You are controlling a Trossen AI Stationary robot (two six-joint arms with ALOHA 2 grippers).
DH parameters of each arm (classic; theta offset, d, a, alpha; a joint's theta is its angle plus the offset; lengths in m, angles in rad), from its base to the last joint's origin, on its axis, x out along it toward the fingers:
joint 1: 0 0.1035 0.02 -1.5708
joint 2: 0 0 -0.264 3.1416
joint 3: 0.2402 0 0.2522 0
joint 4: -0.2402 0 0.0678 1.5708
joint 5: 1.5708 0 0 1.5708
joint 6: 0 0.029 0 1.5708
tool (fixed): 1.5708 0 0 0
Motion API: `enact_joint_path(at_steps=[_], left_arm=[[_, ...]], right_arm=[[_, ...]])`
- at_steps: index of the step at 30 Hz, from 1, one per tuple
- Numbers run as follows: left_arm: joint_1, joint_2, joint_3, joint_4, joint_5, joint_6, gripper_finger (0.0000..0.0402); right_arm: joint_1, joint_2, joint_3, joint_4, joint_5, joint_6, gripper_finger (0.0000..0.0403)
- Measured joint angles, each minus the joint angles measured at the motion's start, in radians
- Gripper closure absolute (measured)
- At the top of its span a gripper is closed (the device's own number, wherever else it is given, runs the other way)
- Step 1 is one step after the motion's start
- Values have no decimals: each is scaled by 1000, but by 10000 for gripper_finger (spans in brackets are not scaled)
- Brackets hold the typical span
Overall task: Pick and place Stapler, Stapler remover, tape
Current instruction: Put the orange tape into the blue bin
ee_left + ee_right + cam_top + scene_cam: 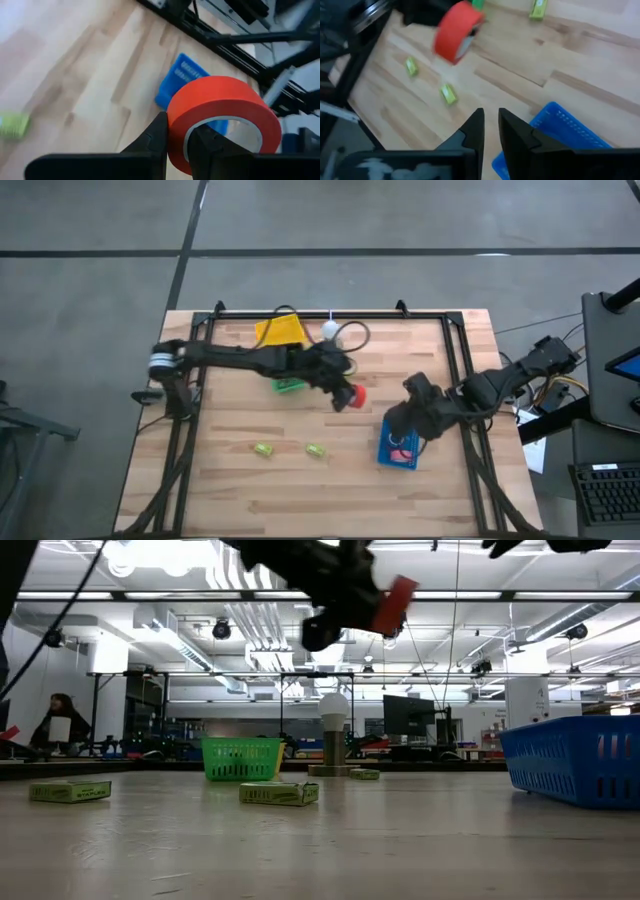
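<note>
**Left gripper carries red tape roll above mid-table; right gripper empty over blue basket**

The left gripper (176, 142) is clamped on a red tape roll (220, 112), its two dark fingers pinching the wall of the ring, one finger outside and one inside the centre hole. In the high view the left gripper (343, 392) sits near the middle of the table with the roll (357, 394) at its tip. The low view shows the roll (397, 598) well clear of the tabletop, tilted, high in the picture.

The left arm reaches in from the table's left edge across the wooden table (250, 480).

The right gripper (489, 131) has its fingers drawn close together with only a narrow gap, and nothing is seen between them. In the high view it (403, 420) hangs over the blue basket (399, 448), which stands on the right half of the table. The red roll lies between the two grippers, apart from the basket.

Further items on the table: a green basket (290, 385) just beside the left arm, a yellow object (280, 330) near the far edge, a white bulb-shaped item (330, 330) next to it, and two small green boxes (263, 449) (316, 451) toward the near side, well apart from both grippers. A seated person (60, 720) shows in the room beyond the table.
</note>
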Motion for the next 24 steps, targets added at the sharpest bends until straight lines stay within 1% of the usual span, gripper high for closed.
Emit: enact_joint_path(at_steps=[3,5,8,12,15,17,21,24], left_arm=[[4,103,127,-42,-45,13,355],[4,164,208,-76,-100,21,355],[4,239,305,-100,-165,60,355],[-8,319,399,-92,-238,99,353],[-21,366,449,-90,-248,98,345],[-33,389,476,-81,-249,116,341],[-71,423,514,-74,-310,233,341],[-94,440,516,-24,-296,319,341]], right_arm=[[32,0,-2,0,17,-20,353],[52,-10,2,-30,52,17,364],[88,-52,5,-40,121,27,388],[148,-122,5,-101,226,108,394],[192,-171,5,-151,307,137,394],[209,-194,5,-175,341,145,394],[212,-224,4,-210,343,153,394],[212,-231,3,-223,342,143,394]])
